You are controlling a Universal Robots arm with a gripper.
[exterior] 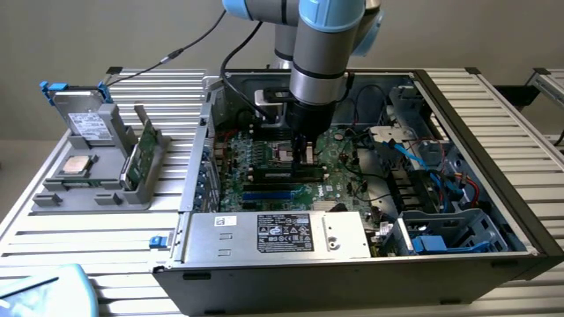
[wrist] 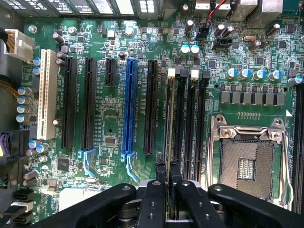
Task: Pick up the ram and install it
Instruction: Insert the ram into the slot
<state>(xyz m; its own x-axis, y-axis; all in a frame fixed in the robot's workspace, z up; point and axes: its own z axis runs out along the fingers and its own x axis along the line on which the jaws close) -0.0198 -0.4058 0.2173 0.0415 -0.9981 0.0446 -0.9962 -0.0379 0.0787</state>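
Slatted metal table point(exterior: 53, 231) is carrying an open computer case point(exterior: 520, 218), exterior view. Nearest the camera, along the case's 6 o'clock edge, the power supply point(exterior: 273, 234) is lying with its label facing up. A blue drive cage point(exterior: 445, 238) is sitting at 4 o'clock. Past those, the motherboard point(exterior: 255, 158) is lying flat on the case floor, and the gripper point(exterior: 308, 155) is hanging straight down over its middle.

Wrist view: the gripper point(wrist: 167, 167) is clenching on the ram point(wrist: 167, 137), fingers pinching its edge. The stick is standing edge-on along the memory slot just beside a long black card slot point(wrist: 151, 107), with the processor socket point(wrist: 247, 166) on its other side. Can't tell if it's fully seated.

Outside the case at 9 o'clock, a grey tray point(exterior: 53, 198) is holding a silver processor chip point(exterior: 75, 165) and a green card point(exterior: 141, 158) standing upright. Farther back on it, a hard drive point(exterior: 84, 122) is standing. The arm point(exterior: 321, 46) is coming down from 12 o'clock.
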